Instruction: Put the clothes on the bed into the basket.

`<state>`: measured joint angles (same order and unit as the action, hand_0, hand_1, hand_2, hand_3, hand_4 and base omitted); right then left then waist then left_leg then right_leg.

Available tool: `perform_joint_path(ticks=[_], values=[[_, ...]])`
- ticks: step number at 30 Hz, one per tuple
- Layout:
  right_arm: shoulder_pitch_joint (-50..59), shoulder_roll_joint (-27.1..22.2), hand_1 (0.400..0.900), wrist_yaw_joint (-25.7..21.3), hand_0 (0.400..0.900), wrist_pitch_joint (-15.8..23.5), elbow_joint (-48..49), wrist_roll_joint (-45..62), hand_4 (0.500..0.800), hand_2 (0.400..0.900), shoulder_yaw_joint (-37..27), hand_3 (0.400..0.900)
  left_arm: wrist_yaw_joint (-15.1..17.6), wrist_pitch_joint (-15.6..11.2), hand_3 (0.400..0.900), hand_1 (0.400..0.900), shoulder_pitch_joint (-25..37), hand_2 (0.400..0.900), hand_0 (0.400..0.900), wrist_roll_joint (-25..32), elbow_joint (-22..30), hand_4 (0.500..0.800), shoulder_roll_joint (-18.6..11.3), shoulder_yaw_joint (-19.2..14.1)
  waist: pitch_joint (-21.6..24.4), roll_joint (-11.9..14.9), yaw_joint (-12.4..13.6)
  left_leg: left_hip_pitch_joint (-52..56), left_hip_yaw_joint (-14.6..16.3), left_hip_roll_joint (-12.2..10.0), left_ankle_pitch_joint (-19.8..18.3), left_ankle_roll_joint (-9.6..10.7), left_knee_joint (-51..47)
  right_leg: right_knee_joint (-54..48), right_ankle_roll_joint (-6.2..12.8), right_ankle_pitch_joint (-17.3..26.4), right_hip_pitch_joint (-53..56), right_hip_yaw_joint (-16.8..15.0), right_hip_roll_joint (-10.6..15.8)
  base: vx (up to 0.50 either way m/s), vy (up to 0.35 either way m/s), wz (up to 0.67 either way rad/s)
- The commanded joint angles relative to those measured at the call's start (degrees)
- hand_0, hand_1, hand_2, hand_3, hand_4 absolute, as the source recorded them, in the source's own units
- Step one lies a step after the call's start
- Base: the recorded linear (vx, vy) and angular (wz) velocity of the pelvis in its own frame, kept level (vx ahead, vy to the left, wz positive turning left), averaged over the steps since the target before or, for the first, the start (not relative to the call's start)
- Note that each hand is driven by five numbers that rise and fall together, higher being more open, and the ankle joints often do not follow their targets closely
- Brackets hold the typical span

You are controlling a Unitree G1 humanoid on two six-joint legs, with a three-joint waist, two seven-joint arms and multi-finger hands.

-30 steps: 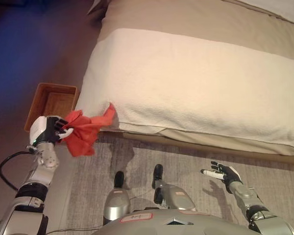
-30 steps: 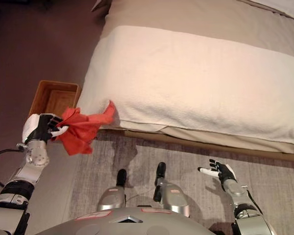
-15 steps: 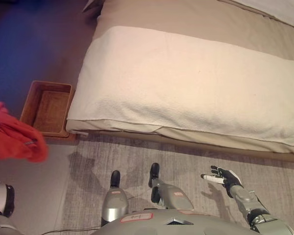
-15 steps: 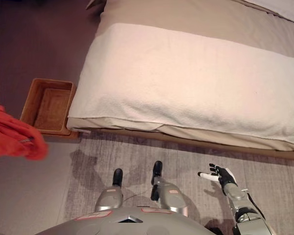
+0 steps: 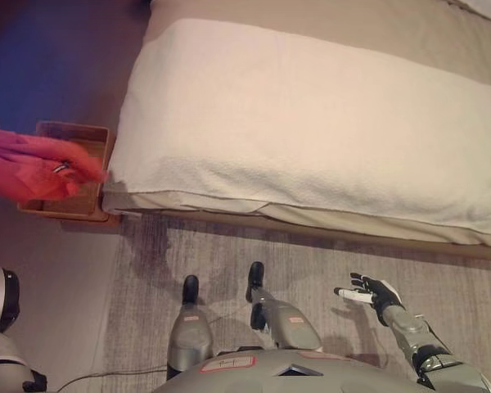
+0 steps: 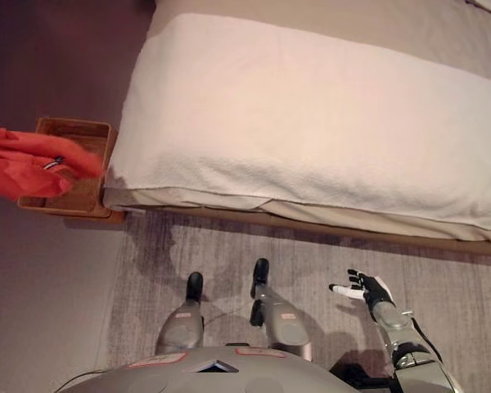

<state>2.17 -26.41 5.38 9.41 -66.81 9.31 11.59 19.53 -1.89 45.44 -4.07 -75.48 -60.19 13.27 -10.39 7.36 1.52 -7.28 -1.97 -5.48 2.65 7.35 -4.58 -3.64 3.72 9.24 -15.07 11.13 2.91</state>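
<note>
A red cloth hangs in the air at the far left and overlaps the brown wicker basket, which stands on the floor by the bed's left corner. My left hand, at the left edge, is closed on the cloth. My right hand is open, low over the rug at the lower right, and holds nothing. No other clothes show on the white blanket of the bed.
The bed fills the top and right of both views, with a tan sheet further back. A grey rug lies along its near side. Bare floor lies left of the rug, in front of the basket.
The red cloth came off the bed's corner, swung left, and has now risen over the basket. The view has shifted down the bed. The right hand has stayed put.
</note>
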Motion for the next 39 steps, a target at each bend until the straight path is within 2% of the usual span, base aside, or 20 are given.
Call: perform_joint_path(ticks=[1, 2, 3, 4, 23, 28, 32, 36, 39], values=[[1.8, -6.6, 0.9, -1.1, 0.9, 0.7, 2.0, 0.9, 0.8, 0.9, 1.6, 0.9, 3.4, -1.1, 0.4, 0.4, 9.5, 0.4, 0.4, 2.2, -1.6, 0.5, -6.2, 2.6, -0.8, -2.4, -2.3, 0.8, 4.8, 0.4, 0.2, -0.5, -0.4, 1.0, 7.58, 4.5, -0.7, -1.7, 5.4, -0.05, 0.03, -0.02], [1.9, -6.8, 0.9, -1.1, 0.9, 0.6, 2.4, 1.0, 0.8, 0.9, 1.7, 0.9, 3.4, -0.9, 0.4, 0.4, 10.5, 0.4, 0.4, 2.8, -2.4, 0.5, -6.1, 2.9, -1.0, -2.3, -2.4, 0.3, 4.9, 0.5, 0.3, -0.5, -0.4, 0.8, 7.64, 4.7, -1.1, -1.8, 5.5, -0.04, 0.025, -0.01], [1.9, -6.9, 0.9, -1.1, 0.9, 0.5, 2.7, 1.1, 0.8, 0.9, 1.6, 0.9, 3.4, -0.9, 0.857, 0.857, 11.2, 0.857, 0.857, 3.3, -2.7, 0.774, -6.0, 3.0, -1.1, -2.3, -2.5, -0.1, 4.9, 0.6, 0.4, -0.5, -0.4, 0.7, 7.67, 4.9, -1.5, -1.8, 5.6, -0.03, 0.024, -0.01], [1.8, -7.1, 0.9, -1.1, 0.9, 0.5, 3.0, 1.2, 0.8, 0.9, 1.7, 0.9, 3.5, -0.7, 0.9, 0.9, 11.9, 0.9, 0.9, 3.5, -3.2, 0.8, -6.2, 3.2, -1.3, -2.3, -2.7, -0.5, 5.0, 0.7, 0.5, -0.6, -0.4, 0.6, 7.74, 5.1, -1.8, -1.9, 5.6, 0.0, 0.0, 0.0], [0.9, -7.3, 0.9, -0.8, 0.9, 0.6, 4.7, 0.4, 0.8, 0.9, 1.8, 0.9, 4.2, -0.5, 0.9, 0.9, 14.2, 0.9, 0.9, 2.8, -2.3, 0.8, -6.1, 4.4, -1.9, -0.8, -2.9, -1.4, 5.8, 1.3, 0.1, -0.9, -0.4, 0.0, 8.24, 6.1, -2.9, -2.1, 6.3, 0.0, 0.005, -0.01], [0.8, -6.9, 0.9, -0.4, 0.9, 0.5, 4.9, 0.3, 0.8, 0.9, 2.1, 0.9, 4.1, -0.6, 0.9, 0.9, 13.6, 0.9, 0.9, 3.1, -1.8, 0.8, -4.9, 4.1, -2.1, -0.6, -2.7, -1.2, 5.9, 1.4, 0.0, -1.0, -0.4, -0.1, 8.21, 6.1, -2.8, -2.1, 6.2, 0.0, 0.0, 0.0], [0.5, -6.2, 0.9, -0.4, 0.9, 0.4, 4.8, 0.4, 0.8, 0.9, 1.7, 0.9, 3.9, -1.9, 0.9, 0.9, 9.4, 0.9, 0.9, 4.6, 1.0, 0.8, -2.7, 1.3, -2.2, -0.4, -2.3, -0.8, 6.0, 1.4, -0.1, -1.1, -0.4, -0.1, 8.09, 5.9, -2.5, -2.0, 6.2, 0.0, 0.0, 0.0], [0.2, -6.0, 0.9, -0.3, 0.9, 0.4, 4.8, 0.5, 0.8, 0.9, 0.6, 0.9, 3.6, -3.3, 0.9, 0.9, 2.6, 0.9, 0.9, 7.1, 4.9, 0.8, 0.3, -3.5, -2.6, -0.5, -1.9, -0.7, 5.8, 1.4, -0.1, -1.1, -0.4, 0.0, 7.92, 5.6, -2.2, -1.6, 6.2, 0.0, 0.0, 0.02], [0.5, -6.0, 0.9, -0.2, 0.9, 0.4, 4.9, 0.6, 0.8, 0.9, 0.4, 0.9, 3.0, -3.9, 0.9, 0.9, 0.2, 0.9, 0.9, 9.2, 7.4, 0.8, 1.8, -5.3, -2.7, -0.4, -1.6, -0.9, 5.6, 1.2, 0.0, -1.0, -0.4, -0.1, 7.84, 5.5, -2.1, -1.2, 6.2, 0.0, -0.019, 0.03]])
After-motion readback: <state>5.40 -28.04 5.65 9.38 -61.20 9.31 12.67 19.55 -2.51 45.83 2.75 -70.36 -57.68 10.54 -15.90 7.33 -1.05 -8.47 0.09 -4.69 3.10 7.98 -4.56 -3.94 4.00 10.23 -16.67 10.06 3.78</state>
